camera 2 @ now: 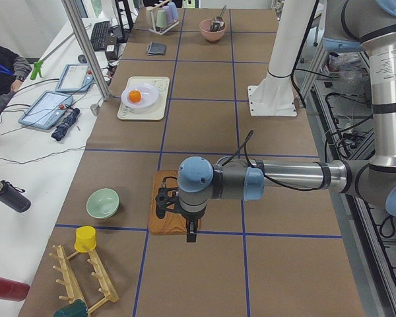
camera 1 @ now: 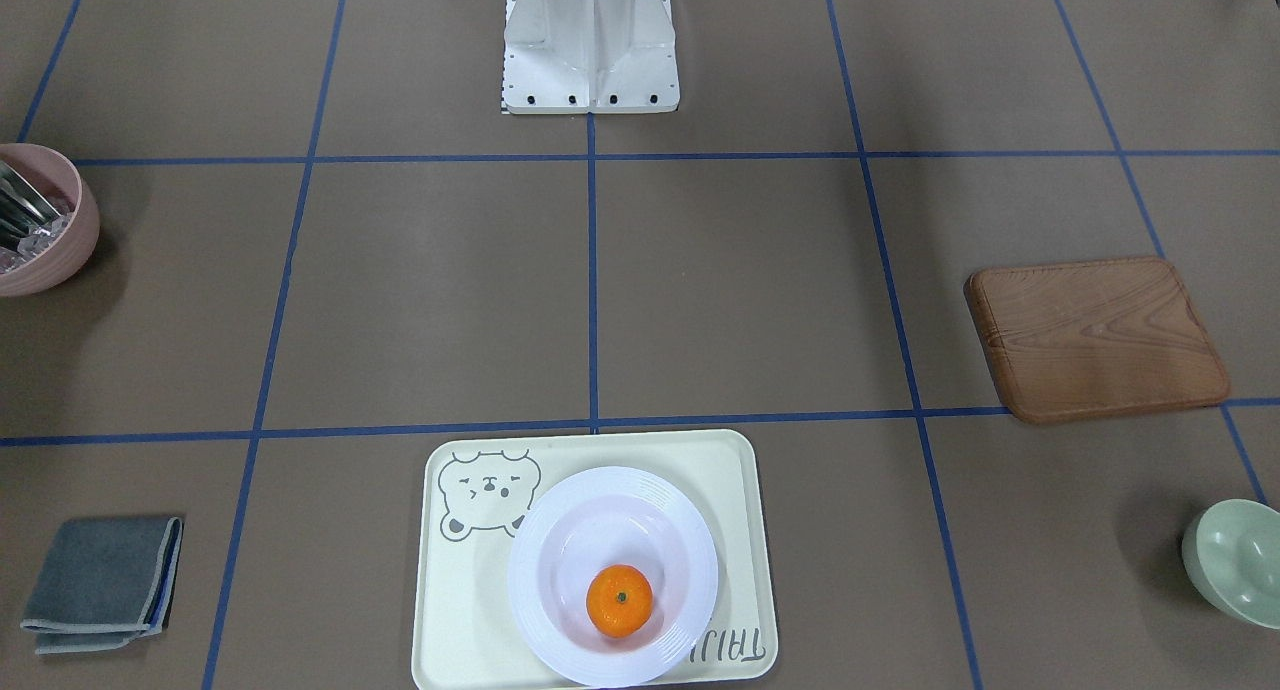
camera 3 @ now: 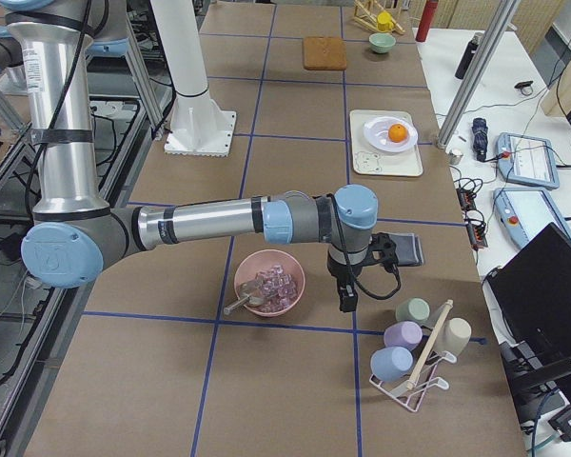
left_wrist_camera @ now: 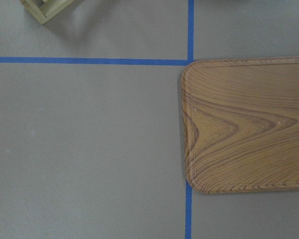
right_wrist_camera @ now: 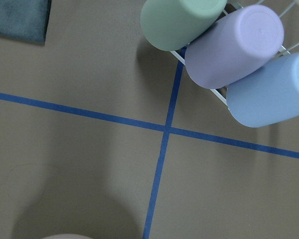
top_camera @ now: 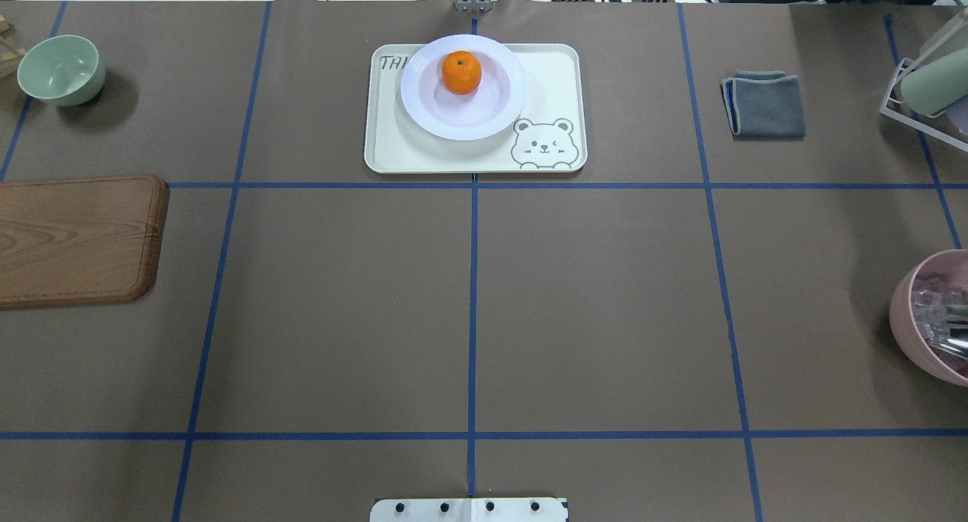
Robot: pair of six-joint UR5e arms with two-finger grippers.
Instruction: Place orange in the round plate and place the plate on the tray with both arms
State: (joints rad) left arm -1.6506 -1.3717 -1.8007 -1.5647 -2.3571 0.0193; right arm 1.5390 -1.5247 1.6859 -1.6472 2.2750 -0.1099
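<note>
Orange (camera 1: 619,600) sits in the plate (camera 1: 540,545) on the tray (camera 1: 455,610) — task looks finished, no further move needed — and both the left gripper (camera 2: 191,234) and right gripper (camera 3: 346,302) have their jaws apart.

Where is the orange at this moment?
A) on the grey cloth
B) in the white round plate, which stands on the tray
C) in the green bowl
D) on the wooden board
B: the orange lies inside the round plate, and this plate rests on the tray.

Even bright light, perhaps slightly soft
</note>
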